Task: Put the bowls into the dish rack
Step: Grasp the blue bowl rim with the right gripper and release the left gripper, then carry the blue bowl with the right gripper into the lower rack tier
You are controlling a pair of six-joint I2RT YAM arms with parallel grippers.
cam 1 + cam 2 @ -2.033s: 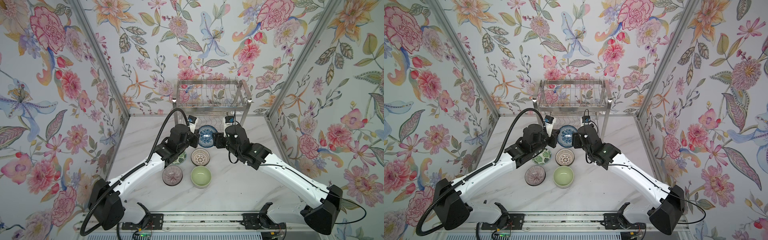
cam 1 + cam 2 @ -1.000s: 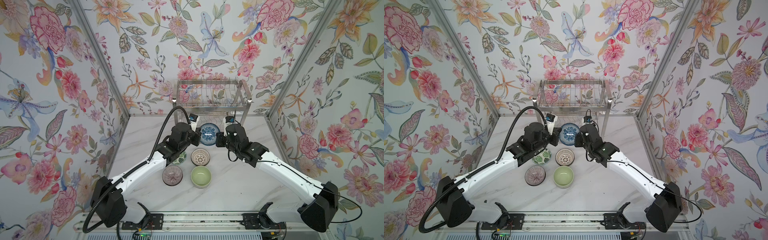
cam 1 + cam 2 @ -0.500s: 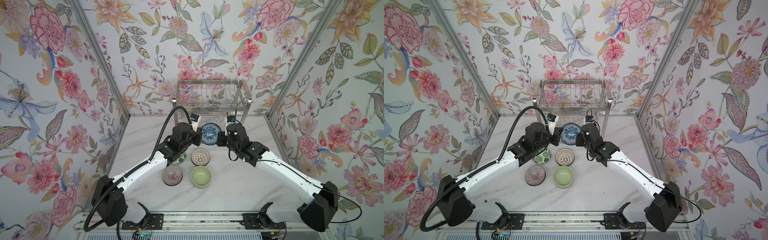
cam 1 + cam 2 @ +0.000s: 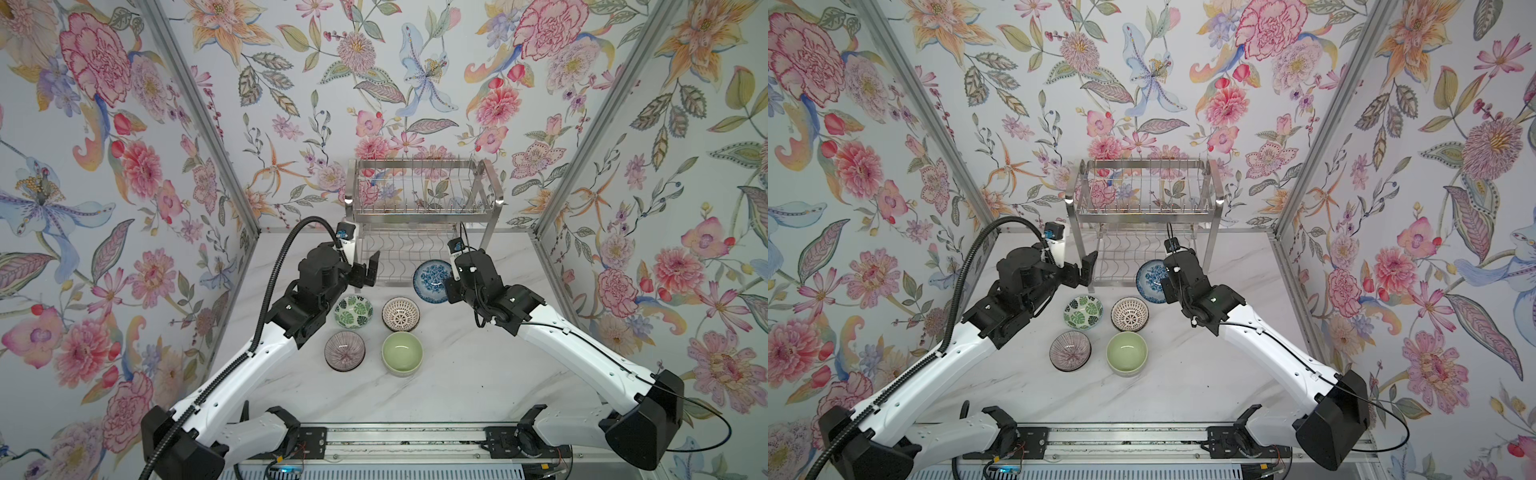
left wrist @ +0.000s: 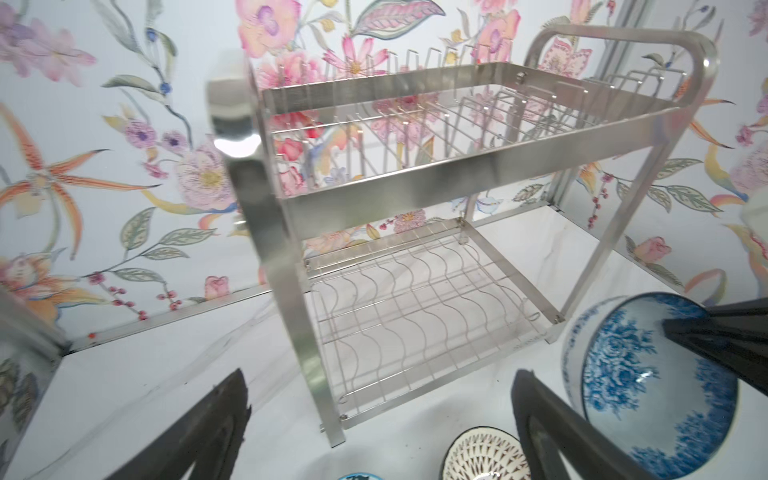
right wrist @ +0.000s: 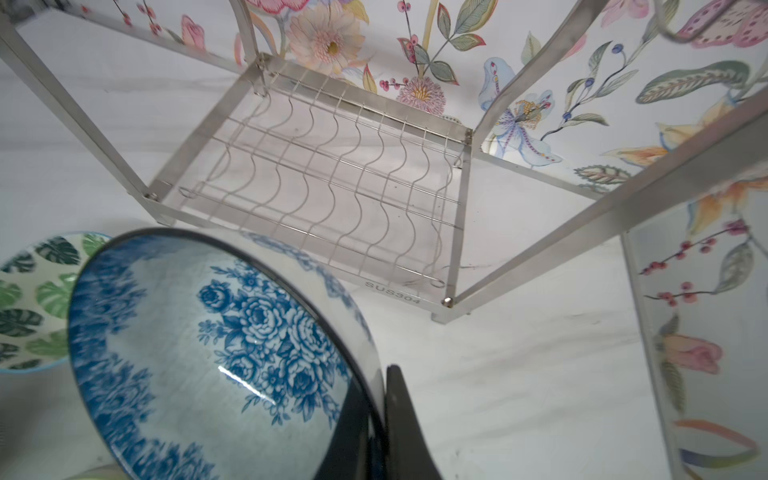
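Two-tier steel dish rack at back, bowls before it.
Blue floral bowl tilted on edge, aloft near lower shelf; leaf-print bowl, brown lattice bowl, ribbed bowl, plain green bowl upright in a square on worktop.

Dish rack's lower shelf lies bare, open at the front between flat legs. Leaf-print bowl and lattice bowl sit on the table just before it.

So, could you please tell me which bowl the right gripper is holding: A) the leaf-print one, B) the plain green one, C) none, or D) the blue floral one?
D: the right gripper is shut on the rim of the blue floral bowl, tilted in front of the dish rack.
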